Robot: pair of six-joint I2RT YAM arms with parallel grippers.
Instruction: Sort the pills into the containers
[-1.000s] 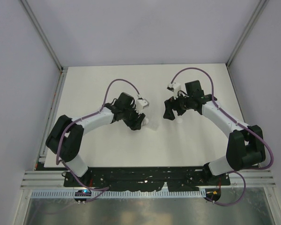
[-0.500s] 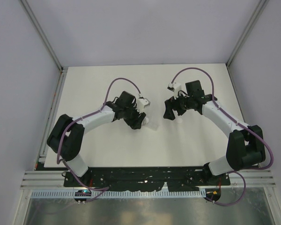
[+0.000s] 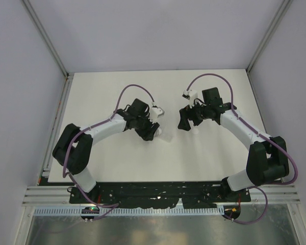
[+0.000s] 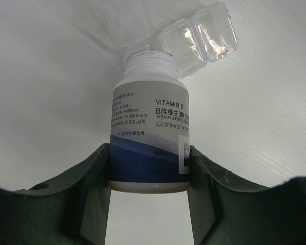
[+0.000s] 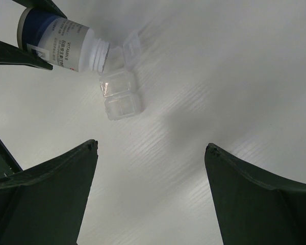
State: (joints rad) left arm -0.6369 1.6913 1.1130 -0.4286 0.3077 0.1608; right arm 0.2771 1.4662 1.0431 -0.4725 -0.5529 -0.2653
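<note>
My left end effector (image 4: 149, 176) is clamped on the bottle (image 4: 148, 122), its uncapped neck just beside the clear pill box (image 4: 199, 38) on the worktop (image 4: 51, 76). My right end effector (image 5: 150, 173) gapes wide, empty, nearby.

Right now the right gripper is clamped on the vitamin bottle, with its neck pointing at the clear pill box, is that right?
No. The left gripper is clamped on the vitamin bottle, as the left wrist view shows; the right gripper is open and holds nothing. The neck does point at the clear pill box.
</note>
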